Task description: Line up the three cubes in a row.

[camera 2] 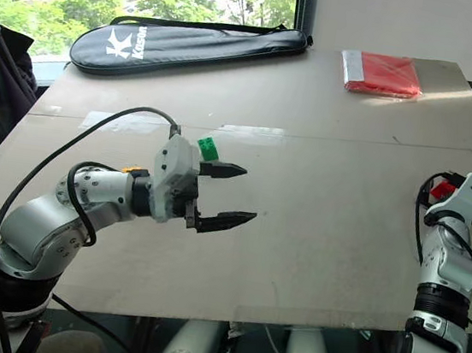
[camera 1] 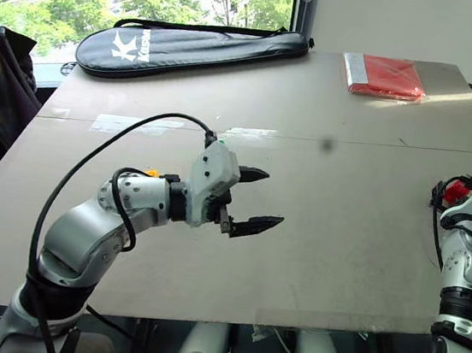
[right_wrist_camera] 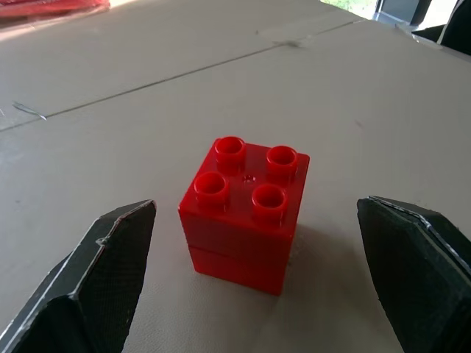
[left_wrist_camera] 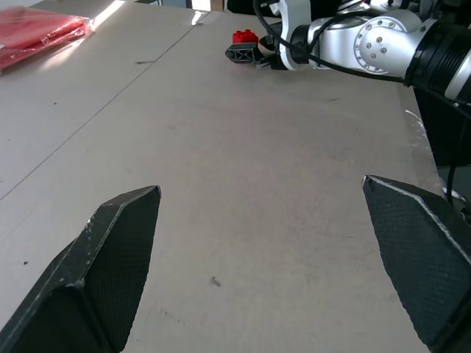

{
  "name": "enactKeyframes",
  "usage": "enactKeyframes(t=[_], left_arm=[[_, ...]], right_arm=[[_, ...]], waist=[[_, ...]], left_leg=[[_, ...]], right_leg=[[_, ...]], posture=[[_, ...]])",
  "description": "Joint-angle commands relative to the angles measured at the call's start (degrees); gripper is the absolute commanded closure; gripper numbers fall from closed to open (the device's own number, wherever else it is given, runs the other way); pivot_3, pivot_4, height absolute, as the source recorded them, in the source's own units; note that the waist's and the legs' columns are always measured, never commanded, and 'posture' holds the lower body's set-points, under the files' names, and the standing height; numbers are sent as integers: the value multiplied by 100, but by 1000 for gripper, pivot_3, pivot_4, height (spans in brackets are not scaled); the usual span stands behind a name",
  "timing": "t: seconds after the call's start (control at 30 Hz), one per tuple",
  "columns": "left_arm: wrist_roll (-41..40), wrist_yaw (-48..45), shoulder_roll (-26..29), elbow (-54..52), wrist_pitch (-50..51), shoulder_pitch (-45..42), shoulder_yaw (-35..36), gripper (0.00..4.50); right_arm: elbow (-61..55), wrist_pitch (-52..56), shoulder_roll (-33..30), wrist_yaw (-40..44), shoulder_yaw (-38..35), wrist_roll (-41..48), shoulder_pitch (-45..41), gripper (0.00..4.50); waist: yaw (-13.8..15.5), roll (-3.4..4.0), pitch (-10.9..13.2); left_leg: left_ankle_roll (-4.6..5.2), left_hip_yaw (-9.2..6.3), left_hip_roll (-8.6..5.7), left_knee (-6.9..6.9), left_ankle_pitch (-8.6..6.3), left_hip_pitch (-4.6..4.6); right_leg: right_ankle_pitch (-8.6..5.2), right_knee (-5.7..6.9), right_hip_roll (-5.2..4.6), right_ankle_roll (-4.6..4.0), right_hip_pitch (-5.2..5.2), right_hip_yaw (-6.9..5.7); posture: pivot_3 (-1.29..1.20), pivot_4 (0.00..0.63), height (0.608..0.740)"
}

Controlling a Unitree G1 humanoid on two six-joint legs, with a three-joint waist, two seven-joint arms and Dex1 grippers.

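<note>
Nearest the robot, the left gripper point(camera 1: 254, 200) hung above the bare middle of the table point(camera 1: 337, 266), pointing across toward the right, its jaws wide apart and holding nothing. Just past its wrist a sliver of the yellow cube point(camera 1: 152, 172) showed, mostly hidden by the arm, and behind the gripper body the green cube point(camera 2: 209, 148) sat on the tabletop, close to the upper finger but whether touching it could not be told. At the table's right edge the right gripper point(right_wrist_camera: 257, 287) also stood with jaws spread, empty, the red cube point(right_wrist_camera: 244, 212) upright between the line of its fingers and a little ahead of them, studs up and apart from both pads. The red cube lay well apart from the other two, so no row was formed yet. The cube looked like rigid, light, smooth plastic, unlikely to deform but liable to slip or twist if pinched on a corner; the safest hold seemed to be squarely on two opposite flat side walls, below the studs. Farther off lay a flat red packet point(camera 1: 384, 77), and at the far left edge a black racket bag point(camera 1: 191, 49).
</note>
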Motion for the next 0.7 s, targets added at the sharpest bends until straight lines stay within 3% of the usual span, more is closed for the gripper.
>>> enactKeyframes(t=[0.03,0.1,0.13,0.2,0.33,0.53,0.7], left_arm=[[-248,-115,54,-145,12,-89,123,20],[-191,-126,69,-96,-38,-112,76,20],[-160,-117,69,-81,-52,-132,48,0],[-152,-93,58,-72,-46,-170,26,0],[-141,-69,68,-84,-46,-158,21,0],[-89,-96,142,-125,-58,-96,12,0],[-166,-161,281,-213,-21,53,85,0]], right_arm=[[416,-494,-243,-60,-25,-197,-298,0],[776,-727,-307,-42,53,-303,-478,0],[930,-820,-322,-18,73,-323,-568,518],[1155,-965,-346,38,132,-388,-695,1123],[1405,-1107,-343,111,186,-408,-804,3075],[1100,-924,-352,802,362,-268,-627,3152],[119,-636,-541,2860,810,244,-110,3152]], waist=[[-7,0,0],[-14,-1,1],[-16,-1,2],[-23,-2,2],[-23,-3,2],[-23,-6,4],[-25,-6,5]], left_leg=[[0,3,0,0,0,1],[0,6,0,0,0,2],[0,9,0,0,0,4],[0,13,0,0,0,6],[0,16,1,0,0,9],[1,21,1,0,0,10],[2,21,4,0,-1,13]], right_leg=[[0,0,0,0,0,4],[0,0,0,0,0,7],[0,1,1,-1,0,11],[0,3,2,-2,0,16],[1,5,4,0,0,22],[1,5,5,0,0,30],[2,6,9,1,-1,32]], posture=[[0,150,694],[0,150,694],[0,150,694],[0,150,694],[0,150,694],[0,150,694],[0,150,694]])
